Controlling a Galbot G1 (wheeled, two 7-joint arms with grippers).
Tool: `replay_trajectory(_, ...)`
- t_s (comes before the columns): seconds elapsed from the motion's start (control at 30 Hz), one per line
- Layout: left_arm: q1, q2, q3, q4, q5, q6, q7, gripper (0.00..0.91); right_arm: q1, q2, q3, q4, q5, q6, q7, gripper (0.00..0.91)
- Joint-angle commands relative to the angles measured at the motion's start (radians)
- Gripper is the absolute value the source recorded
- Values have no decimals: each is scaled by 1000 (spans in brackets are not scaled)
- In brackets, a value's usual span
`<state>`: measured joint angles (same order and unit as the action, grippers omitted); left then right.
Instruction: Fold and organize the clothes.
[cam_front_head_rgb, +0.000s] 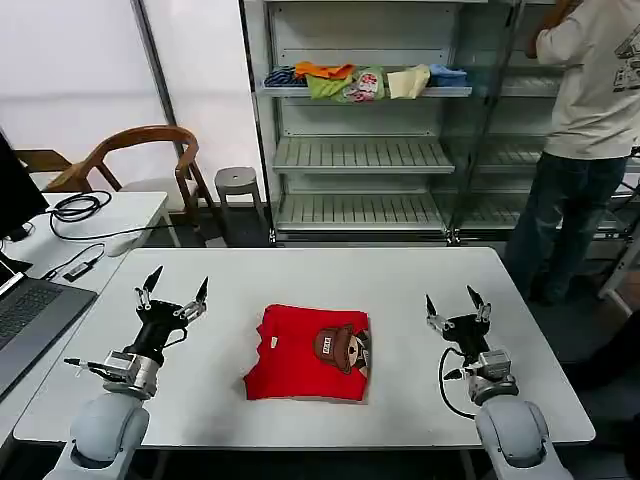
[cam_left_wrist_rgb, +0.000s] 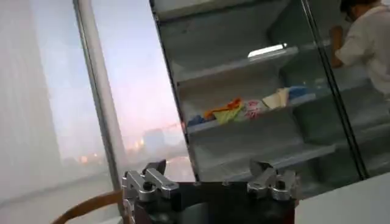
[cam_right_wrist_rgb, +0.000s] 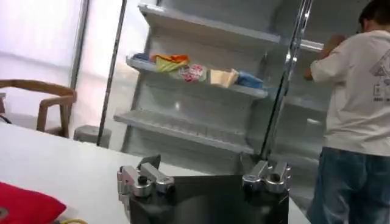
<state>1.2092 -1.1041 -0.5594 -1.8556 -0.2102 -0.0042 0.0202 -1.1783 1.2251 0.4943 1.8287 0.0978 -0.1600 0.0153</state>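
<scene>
White rectangular table (cam_front_head_rgb: 420, 290) carried the bright red cotton T-shirt (cam_front_head_rgb: 300, 360), already a compact folded square at centre; left gripper (cam_front_head_rgb: 175, 288) and right gripper (cam_front_head_rgb: 455, 304) flanked it well apart, fingers spread, holding nothing; judged next: square loose edges, lift evenly from both sides; metal shelving (cam_front_head_rgb: 360, 155) behind.

Small garments (cam_front_head_rgb: 365, 82) on shelf unit (cam_front_head_rgb: 360, 155); chair (cam_front_head_rgb: 140, 160), laptop (cam_front_head_rgb: 25, 320) by table (cam_front_head_rgb: 300, 270).
</scene>
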Motion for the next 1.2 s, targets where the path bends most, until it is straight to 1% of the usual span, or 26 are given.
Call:
replay_trajectory(0.03,0,-4,0,1,3,3,1,907,5,1,-2,-6,1,0,3,907)
replay_trajectory(0.67,0,-9,4,10,4,8,4,907,29,-11,-14,-16,3,3,2,907)
replay_trajectory(0.77,0,-11,5,10,4,10,4,907,28,-14,-15,-6,-3,-32,3,907)
replay_trajectory(0.8,0,-11,5,10,4,10,4,907,26,-17,-17,-1,-3,-36,-7,907)
replay_trajectory(1.0,3,-4,7,16,7,5,6,907,35,-16,-20,-8,-13,-21,-13,907)
replay_trajectory(1.2,-3,-2,1,23,6,5,6,907,35,-13,-19,-14,-13,-22,-11,907)
